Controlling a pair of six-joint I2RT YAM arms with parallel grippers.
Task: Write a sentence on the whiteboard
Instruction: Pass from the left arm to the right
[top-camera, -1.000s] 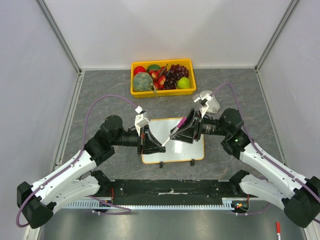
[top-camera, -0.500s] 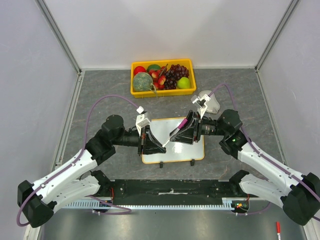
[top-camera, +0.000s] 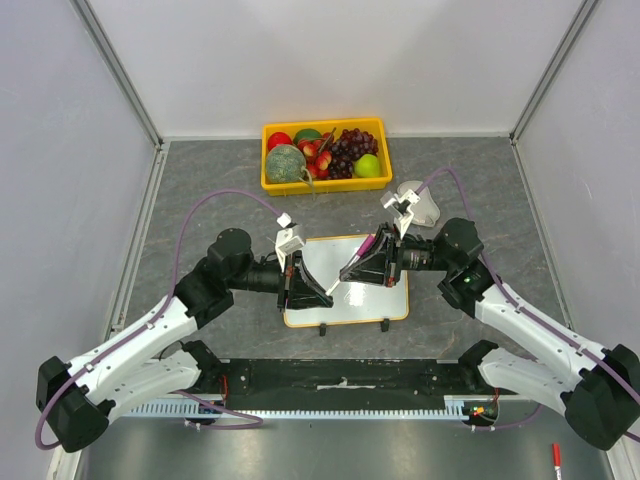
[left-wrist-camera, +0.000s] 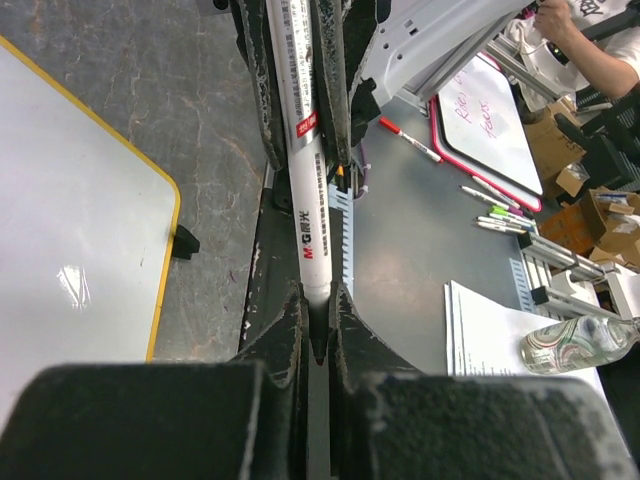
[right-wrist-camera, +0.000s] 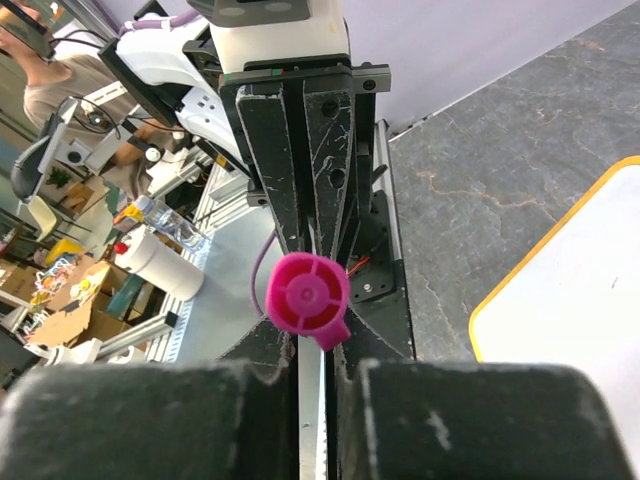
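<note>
The whiteboard (top-camera: 385, 300) lies flat in the middle of the table, under both grippers. Its bare parts also show in the left wrist view (left-wrist-camera: 70, 220) and the right wrist view (right-wrist-camera: 590, 300). No sentence shows on it. A white marker (top-camera: 343, 272) with a pink end (right-wrist-camera: 305, 298) hangs slanted above the board. My right gripper (top-camera: 352, 268) is shut on its upper part, and the pink end sticks out behind its fingertips (right-wrist-camera: 352, 350). My left gripper (left-wrist-camera: 317, 295) faces it, and its fingers close around the marker's dark nib end (left-wrist-camera: 318, 340).
A yellow fruit tray (top-camera: 372, 183) stands at the back. A pale object (top-camera: 418, 200) lies behind the right arm. A red pen (top-camera: 556, 458) lies off the table at the front right. Another written board (left-wrist-camera: 480, 110) sits beyond the table.
Both grippers and the marker have shifted very slightly. The right gripper has closed on the marker.
</note>
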